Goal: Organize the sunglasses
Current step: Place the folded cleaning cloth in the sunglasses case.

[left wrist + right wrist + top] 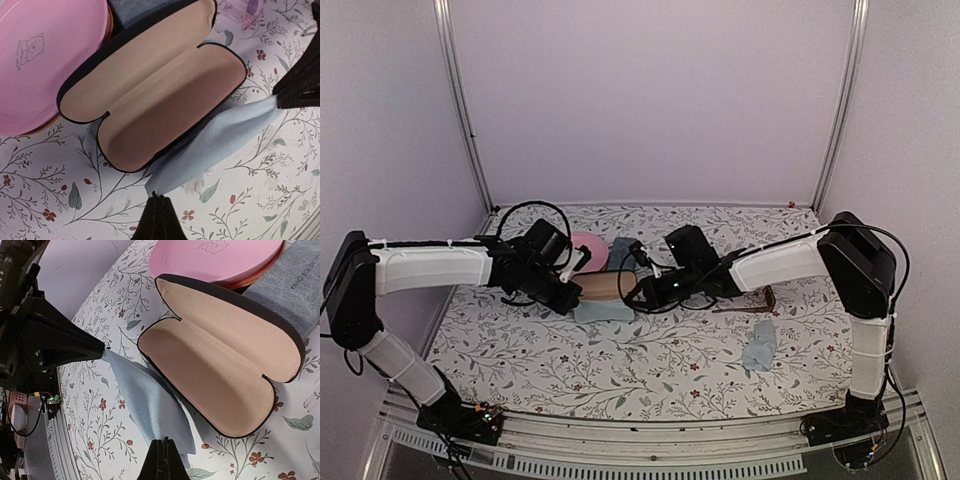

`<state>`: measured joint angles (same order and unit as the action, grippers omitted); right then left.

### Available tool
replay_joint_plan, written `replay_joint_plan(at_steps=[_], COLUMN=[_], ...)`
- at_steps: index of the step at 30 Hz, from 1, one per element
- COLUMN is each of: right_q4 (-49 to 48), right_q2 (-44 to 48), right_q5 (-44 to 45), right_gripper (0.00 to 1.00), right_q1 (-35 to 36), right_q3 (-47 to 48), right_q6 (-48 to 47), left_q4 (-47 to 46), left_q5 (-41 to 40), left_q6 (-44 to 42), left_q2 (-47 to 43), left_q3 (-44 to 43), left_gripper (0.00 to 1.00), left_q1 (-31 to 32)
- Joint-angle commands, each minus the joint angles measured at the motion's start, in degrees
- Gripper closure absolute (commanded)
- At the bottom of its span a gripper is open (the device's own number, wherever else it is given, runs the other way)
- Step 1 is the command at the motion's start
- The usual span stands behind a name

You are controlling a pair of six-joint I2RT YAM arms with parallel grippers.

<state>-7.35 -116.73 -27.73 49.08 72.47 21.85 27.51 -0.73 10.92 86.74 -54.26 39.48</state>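
floral table (650, 370), pale lilac walls (650, 100), left and right jaws tight on 1 blue cloth (220, 145)

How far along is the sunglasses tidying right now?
Early on. Done: the black case lies open and empty. In hand: the left hand and the right hand each pinch a corner of the light blue cloth beside the case. Left: the pale pinkish sunglasses and the reddish-brown pair lie out on the table; neither is cased.
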Motion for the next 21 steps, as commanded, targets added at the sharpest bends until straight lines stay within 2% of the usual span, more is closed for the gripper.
replay_joint_plan(at_steps=[1, 21], right_q4=[-1.3, 0.4], right_q2=[-1.5, -4.7], right_q5=[0.1, 0.1], right_gripper=[1.00, 1.00], right_q1=[-1.4, -3.6], right_q3=[1.9, 6.7], right_q6=[-0.3, -1.5], left_q4=[-2.6, -4.0], left_q5=[-0.1, 0.6], left_q6=[-1.4, -4.0], left_q2=[1.7, 6.9], left_q3=[-1.9, -6.7], left_gripper=[1.00, 1.00], left_q1=[-1.4, -5.5])
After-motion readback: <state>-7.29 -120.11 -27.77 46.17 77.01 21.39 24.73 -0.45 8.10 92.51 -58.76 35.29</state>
